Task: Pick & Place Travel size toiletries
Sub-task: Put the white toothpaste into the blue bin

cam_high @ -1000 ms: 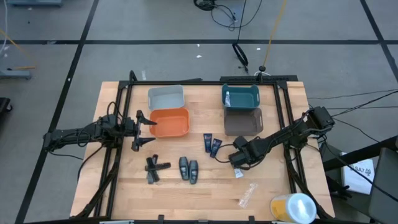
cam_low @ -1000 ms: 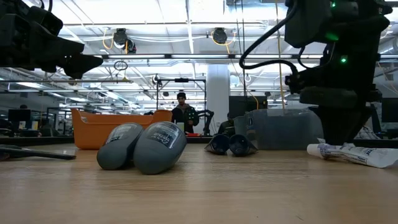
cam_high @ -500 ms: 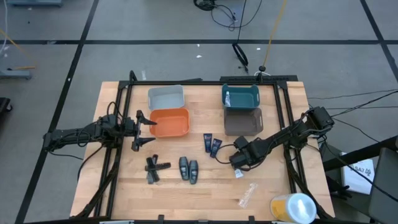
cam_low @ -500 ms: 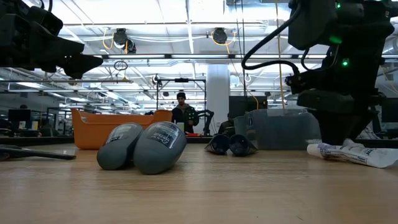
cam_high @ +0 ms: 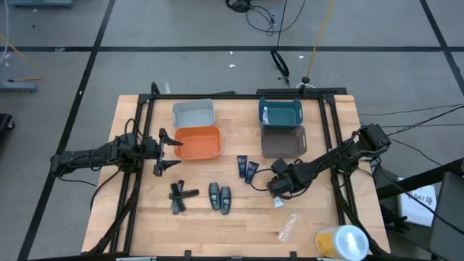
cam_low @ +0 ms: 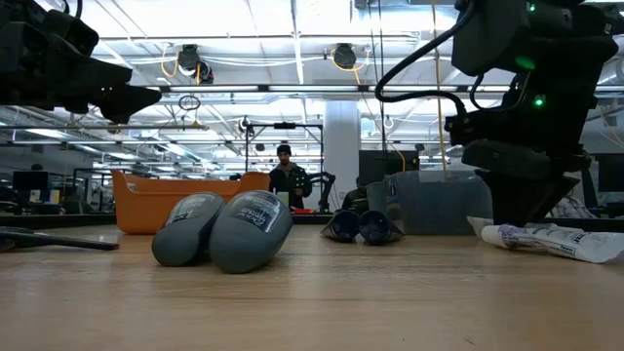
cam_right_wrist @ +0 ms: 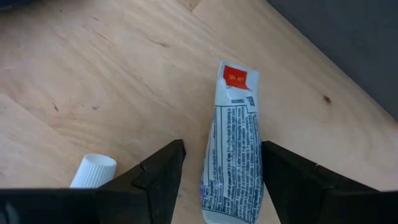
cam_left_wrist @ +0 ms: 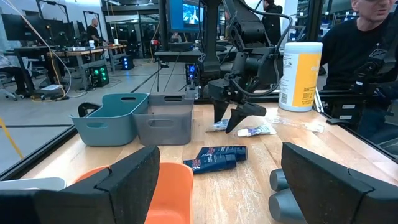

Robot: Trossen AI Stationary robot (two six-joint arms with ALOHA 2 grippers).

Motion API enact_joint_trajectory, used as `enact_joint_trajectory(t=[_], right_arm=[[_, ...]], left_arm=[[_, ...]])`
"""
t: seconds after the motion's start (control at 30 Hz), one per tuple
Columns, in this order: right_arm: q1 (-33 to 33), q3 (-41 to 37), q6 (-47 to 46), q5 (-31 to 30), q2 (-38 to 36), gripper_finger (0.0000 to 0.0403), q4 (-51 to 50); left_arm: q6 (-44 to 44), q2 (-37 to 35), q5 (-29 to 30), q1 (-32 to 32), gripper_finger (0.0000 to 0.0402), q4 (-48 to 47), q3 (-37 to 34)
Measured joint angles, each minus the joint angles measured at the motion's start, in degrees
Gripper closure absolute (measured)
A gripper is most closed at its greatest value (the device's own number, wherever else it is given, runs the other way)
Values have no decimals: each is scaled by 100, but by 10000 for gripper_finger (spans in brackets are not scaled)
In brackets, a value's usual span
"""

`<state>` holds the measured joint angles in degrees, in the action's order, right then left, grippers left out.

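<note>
1. Near the grey bin point(cam_high: 283, 141), the right gripper point(cam_right_wrist: 214, 180) hangs low over a white tube point(cam_right_wrist: 233, 149) that lies flat on the table point(cam_high: 217, 228). Its fingers stand apart, one on each side of the tube, not squeezing it.
2. A second white tube point(cam_right_wrist: 93, 171) lies just beside.
3. By the orange bin point(cam_high: 197, 143), the left gripper point(cam_high: 165, 152) waits, fingers wide apart, holding nothing.

Robotics lab: open hall, ceiling lights point(cam_low: 188, 58), workbenches with monitors point(cam_left_wrist: 37, 28), person point(cam_low: 290, 180) behind.
</note>
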<state>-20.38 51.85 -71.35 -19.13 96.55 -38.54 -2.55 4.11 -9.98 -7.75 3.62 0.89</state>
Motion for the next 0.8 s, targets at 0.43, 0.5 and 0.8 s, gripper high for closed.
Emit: enact_joint_trajectory(t=[0.43, 0.5, 0.8], right_arm=[[5, -203, 37, 252, 9, 266, 140], [5, -203, 48, 265, 11, 276, 136], [4, -207, 193, 268, 13, 307, 117]], left_arm=[[0, -1, 0, 2, 73, 2, 0], [0, 1, 0, 0, 73, -1, 0], [0, 1, 0, 2, 73, 1, 0]])
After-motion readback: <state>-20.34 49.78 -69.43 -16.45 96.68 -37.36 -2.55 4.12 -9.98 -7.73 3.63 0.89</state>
